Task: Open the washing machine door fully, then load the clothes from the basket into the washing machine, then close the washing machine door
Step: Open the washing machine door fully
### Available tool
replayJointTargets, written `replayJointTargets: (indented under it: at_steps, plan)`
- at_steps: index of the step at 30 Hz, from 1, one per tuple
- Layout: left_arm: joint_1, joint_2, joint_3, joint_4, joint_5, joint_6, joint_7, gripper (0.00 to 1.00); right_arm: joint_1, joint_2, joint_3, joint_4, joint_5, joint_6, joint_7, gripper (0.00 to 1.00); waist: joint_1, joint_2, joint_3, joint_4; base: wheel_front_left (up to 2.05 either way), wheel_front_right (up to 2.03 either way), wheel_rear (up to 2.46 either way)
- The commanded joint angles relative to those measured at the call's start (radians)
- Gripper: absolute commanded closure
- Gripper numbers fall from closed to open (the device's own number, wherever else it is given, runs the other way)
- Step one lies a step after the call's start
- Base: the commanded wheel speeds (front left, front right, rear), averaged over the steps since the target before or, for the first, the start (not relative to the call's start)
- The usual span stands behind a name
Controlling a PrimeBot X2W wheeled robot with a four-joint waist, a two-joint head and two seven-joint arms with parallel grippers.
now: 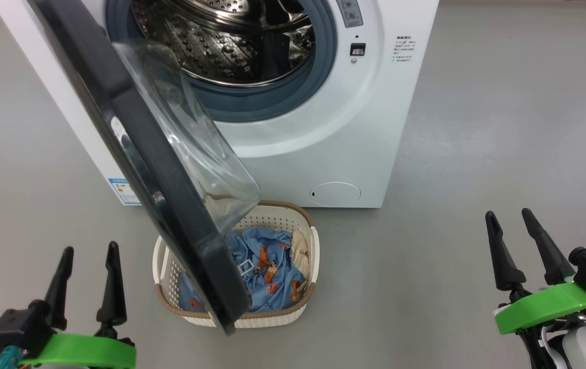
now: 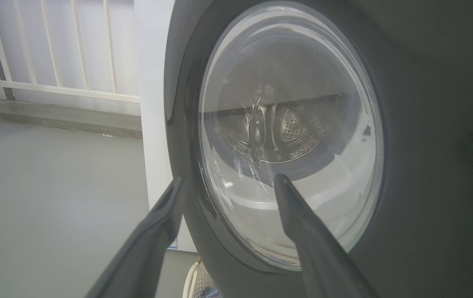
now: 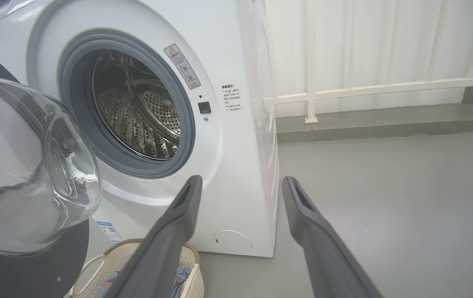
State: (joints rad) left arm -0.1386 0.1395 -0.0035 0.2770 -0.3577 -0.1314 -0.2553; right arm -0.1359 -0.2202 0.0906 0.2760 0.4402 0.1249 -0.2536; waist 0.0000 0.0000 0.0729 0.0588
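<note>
Clerk: Entry one, left gripper (image 1: 91,247)?

Checker: Low at the robot's left in the head view. Two dark fingers spread wide, nothing between them. It is apart from the door and the basket. The left wrist view looks past its fingers at the door's outer face.

Clerk: Entry two, right gripper (image 1: 507,211)?

Checker: Low at the robot's right, fingers equally wide, nothing held. It hangs over bare grey floor (image 1: 477,128), well apart from the machine.

Clerk: Entry three, the washing machine door (image 1: 159,174)?

Checker: Swung out from the left of the opening, standing roughly square to the machine's front and nearly edge-on to the head camera. Glossy black rim, with the clear glass bowl (image 1: 195,138) bulging toward the robot's right.

Clerk: Entry four, the basket (image 1: 272,320)?

Checker: On the floor just in front of the machine, below the opening. In the head view the door's lower end covers its left part.

Clerk: Contents?

Checker: The clothes (image 1: 267,266), light-blue printed fabric bunched inside, with a cream-white piece (image 1: 300,246) against the right wall.

Clerk: Entry five, the washing machine (image 1: 323,128)?

Checker: White, with its opening uncovered. The steel drum (image 1: 231,46) is ringed by a grey gasket (image 1: 272,102). A blue label sticker (image 1: 124,190) sits low on the front, just left of the door.
</note>
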Motion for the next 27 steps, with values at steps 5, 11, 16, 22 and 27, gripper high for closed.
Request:
replayJointTargets:
  at_steps: [5, 11, 16, 22, 27]
  plan:
    - [-0.009, 0.018, 0.034, -0.033, 0.017, 0.001, -0.006, 0.0, -0.029, -0.014, 0.019, -0.018, -0.002, 0.006, -0.008, 0.0, 0.0, 0.0, -0.002, 0.0, 0.0, 0.0, 0.0]
    - [-0.012, 0.019, 0.032, -0.039, 0.012, 0.001, -0.006, 0.88, -0.032, -0.013, 0.018, -0.017, -0.003, 0.006, -0.008, 0.0, 0.0, 0.0, 0.001, 0.001, 0.0, 0.0, 0.0]
    - [-0.019, 0.018, 0.029, -0.123, 0.021, 0.001, -0.006, 1.0, -0.033, -0.013, 0.016, -0.017, -0.003, 0.006, -0.008, 0.0, 0.0, 0.0, 0.005, 0.005, 0.0, 0.0, 0.0]
    - [-0.021, 0.001, 0.046, -0.314, 0.066, 0.011, -0.006, 1.0, -0.034, -0.012, 0.017, -0.019, -0.003, 0.006, -0.008, 0.0, 0.0, 0.0, 0.01, 0.012, 0.0, 0.0, 0.0]
    - [-0.011, -0.012, 0.002, -0.496, 0.084, 0.006, -0.006, 1.0, -0.034, -0.009, 0.028, -0.017, 0.0, 0.006, -0.008, 0.0, 0.0, 0.0, 0.015, 0.016, 0.0, 0.0, 0.0]
